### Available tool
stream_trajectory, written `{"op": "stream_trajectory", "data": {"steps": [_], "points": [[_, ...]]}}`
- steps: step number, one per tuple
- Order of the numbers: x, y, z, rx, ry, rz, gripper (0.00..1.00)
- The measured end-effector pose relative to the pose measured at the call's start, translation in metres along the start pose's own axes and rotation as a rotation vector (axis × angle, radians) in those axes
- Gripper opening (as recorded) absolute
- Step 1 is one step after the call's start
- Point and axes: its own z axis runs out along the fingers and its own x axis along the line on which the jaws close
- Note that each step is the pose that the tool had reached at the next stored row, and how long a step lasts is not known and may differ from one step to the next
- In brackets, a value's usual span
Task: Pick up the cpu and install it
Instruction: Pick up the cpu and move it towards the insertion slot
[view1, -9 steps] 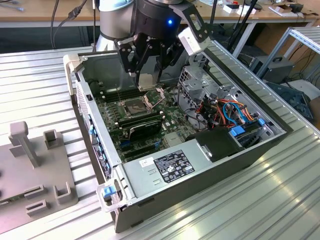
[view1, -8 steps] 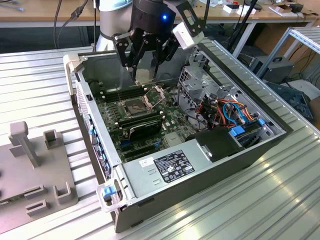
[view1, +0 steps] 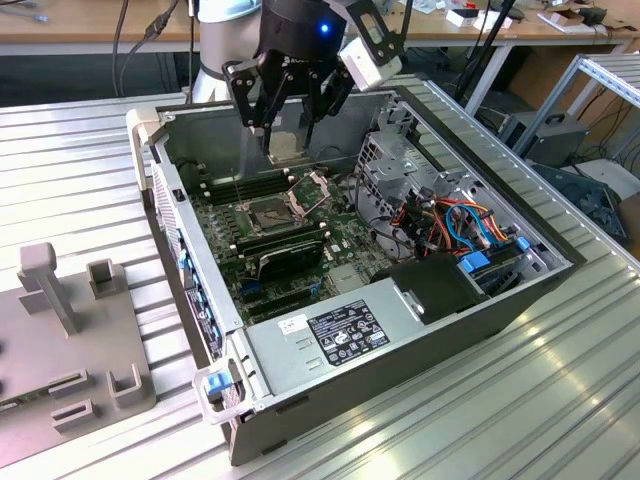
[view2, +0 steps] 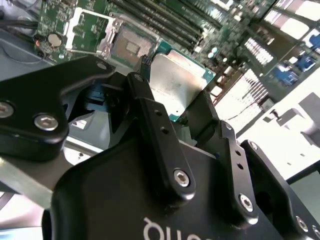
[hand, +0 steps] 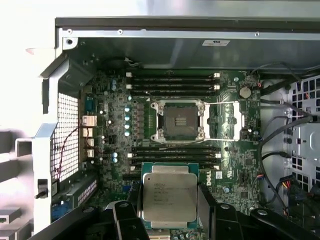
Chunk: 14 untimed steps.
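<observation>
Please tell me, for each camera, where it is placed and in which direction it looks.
Exterior view: off the arm, above the open computer case, looking down into it; arm and hand show above it.
First wrist view: on the wrist, facing down at the open socket; the hand holds the cpu.
Second wrist view: on the wrist, slanting along the hand's black links.
Both wrist views share cpu and socket.

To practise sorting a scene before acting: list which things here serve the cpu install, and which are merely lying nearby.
Part of the job:
gripper, shut on the cpu
open socket on the motherboard

Just nearby:
memory slots
cables
power supply
grey fixture outside the case
</observation>
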Motion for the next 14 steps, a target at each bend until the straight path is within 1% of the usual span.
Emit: {"op": "stream_trajectory", "data": {"steps": [2, 6, 14], "points": [[-0.0005, 0.0066, 0.0029, 0.0028, 0.0, 0.0, 0.54], [-0.0014, 0.0139, 0.0105, 0.0044, -0.0001, 0.0, 0.54], [-0.0037, 0.0185, 0.0252, 0.0066, 0.0, -0.004, 0.54]]}}
